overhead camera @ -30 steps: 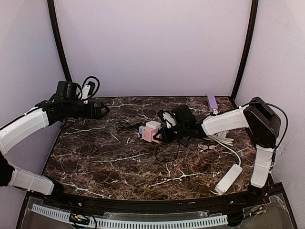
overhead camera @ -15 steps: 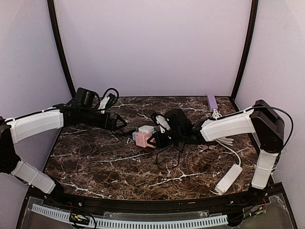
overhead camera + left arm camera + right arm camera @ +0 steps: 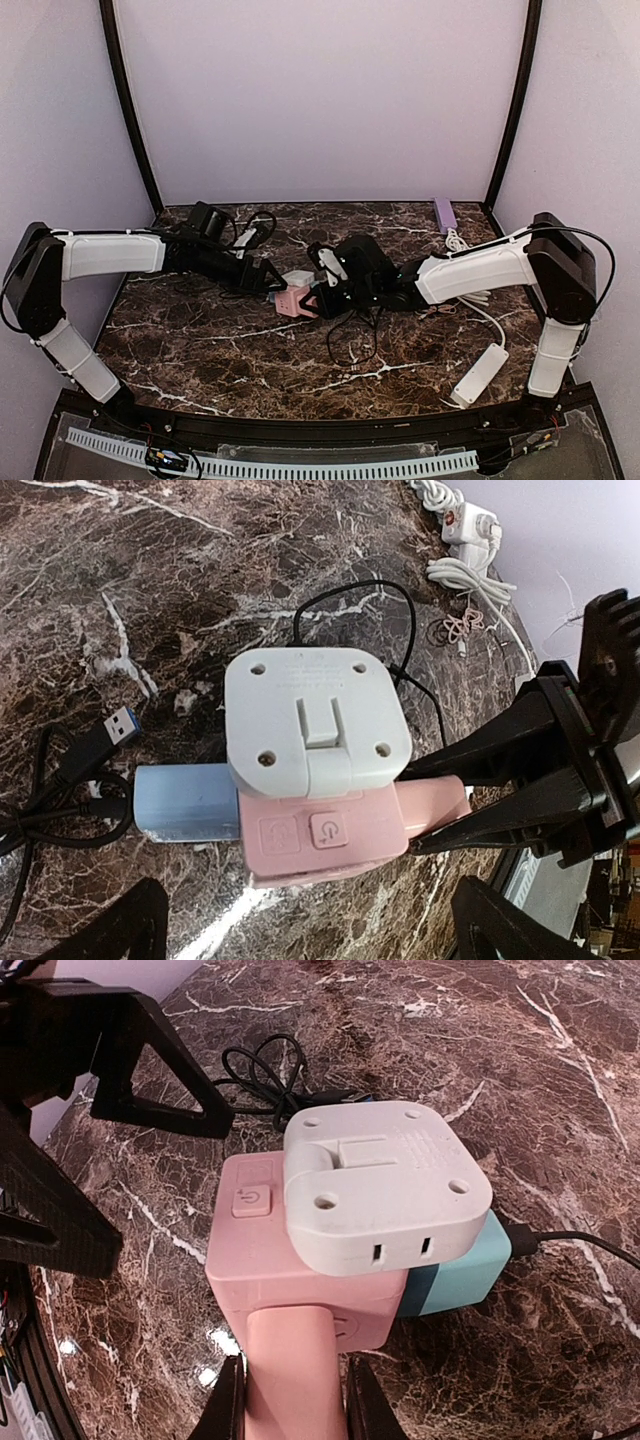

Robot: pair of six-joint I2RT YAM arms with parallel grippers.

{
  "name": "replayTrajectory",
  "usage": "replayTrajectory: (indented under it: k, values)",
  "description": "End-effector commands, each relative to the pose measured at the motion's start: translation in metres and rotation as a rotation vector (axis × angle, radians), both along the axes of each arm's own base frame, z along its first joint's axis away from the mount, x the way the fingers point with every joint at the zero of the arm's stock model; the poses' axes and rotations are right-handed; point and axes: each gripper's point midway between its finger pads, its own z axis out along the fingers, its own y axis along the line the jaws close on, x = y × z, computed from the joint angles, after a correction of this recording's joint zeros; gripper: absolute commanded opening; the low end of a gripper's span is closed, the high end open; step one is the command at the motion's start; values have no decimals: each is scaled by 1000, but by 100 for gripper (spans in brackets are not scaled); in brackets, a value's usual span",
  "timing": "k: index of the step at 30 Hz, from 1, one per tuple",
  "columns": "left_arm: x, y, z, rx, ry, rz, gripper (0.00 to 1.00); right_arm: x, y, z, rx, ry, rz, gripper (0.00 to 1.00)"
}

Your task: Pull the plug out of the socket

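The socket [image 3: 268,1260] is held up above the counter [image 3: 200,345] near its middle, between the 2 arms. 3 plugs are seen in it: a white plug [image 3: 315,715] on the top face, a blue plug [image 3: 185,802] on 1 side face, and a pink plug [image 3: 295,1360] on the side turned toward the right arm. The right pincer [image 3: 290,1405] is clenched on the pink plug, a hold judged to be meant for drawing it straight out. The left pincer [image 3: 310,930] is released, its fingers spread wide just short of the socket and touching nothing. It is judged to be placed there so that the block can be braced against the pull.
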Motion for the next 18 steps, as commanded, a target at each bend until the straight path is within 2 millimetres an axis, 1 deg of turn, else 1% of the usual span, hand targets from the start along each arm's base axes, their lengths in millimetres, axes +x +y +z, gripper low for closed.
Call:
replayTrajectory:
  k: [1,2,4,7,14,18]
  values:
    - [-8,-8,-6,-14,35,-23,89,6,21,31,89,-53,0,0]
    - [-8,-8,-8,-9,42,-23,83,5,22,31,92,-53,3,0]
    - [-8,-9,-12,0,53,-23,78,4,24,30,92,-48,8,0]
    - [-8,-10,-17,12,62,-23,75,2,27,29,94,-40,16,0]
    - [-12,-12,-24,39,83,-37,75,-1,33,26,83,-36,33,0]
    - [-12,-14,-23,38,81,-43,82,0,35,26,80,-38,38,0]
